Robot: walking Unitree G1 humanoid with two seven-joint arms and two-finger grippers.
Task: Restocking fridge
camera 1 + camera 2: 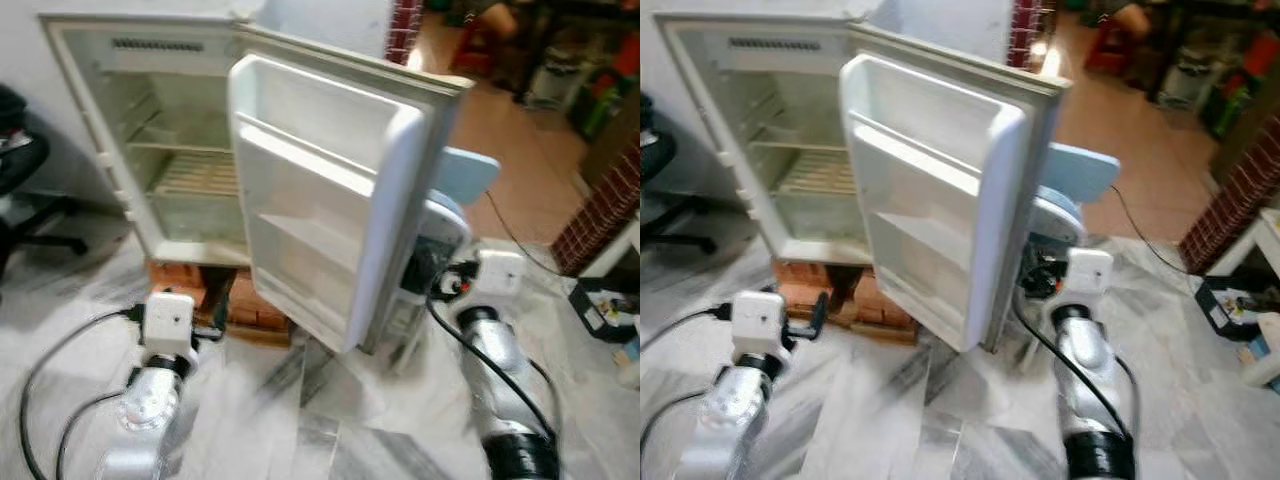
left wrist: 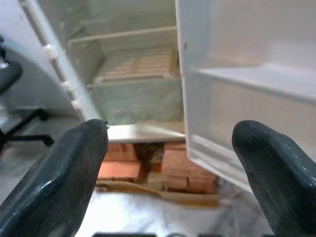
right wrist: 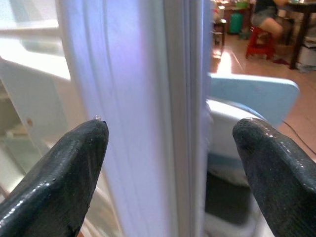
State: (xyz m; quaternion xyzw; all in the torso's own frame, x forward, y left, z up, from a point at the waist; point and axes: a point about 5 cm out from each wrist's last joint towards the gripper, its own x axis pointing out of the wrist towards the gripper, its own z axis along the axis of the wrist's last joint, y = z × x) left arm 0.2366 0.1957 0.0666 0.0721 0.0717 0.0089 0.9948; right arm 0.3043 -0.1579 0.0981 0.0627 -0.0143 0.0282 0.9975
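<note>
A small white fridge (image 1: 185,170) stands on red bricks (image 1: 240,300), its door (image 1: 310,200) swung wide toward me. The inner shelves and the door racks (image 1: 930,160) hold nothing that I can see. My left gripper (image 2: 170,163) is low at the front left and open, facing the fridge's inside and the bricks. My right gripper (image 3: 170,163) is open at the door's outer edge (image 3: 148,98), with the edge ahead of its fingers and nothing gripped. In the left eye view the right gripper (image 1: 428,275) sits just to the right of the door.
A light blue and white object (image 1: 465,175) stands behind the door. A black office chair (image 1: 20,170) is at the far left. A brick wall (image 1: 600,210) and a black box (image 1: 600,300) are on the right. A person (image 3: 269,15) sits far back.
</note>
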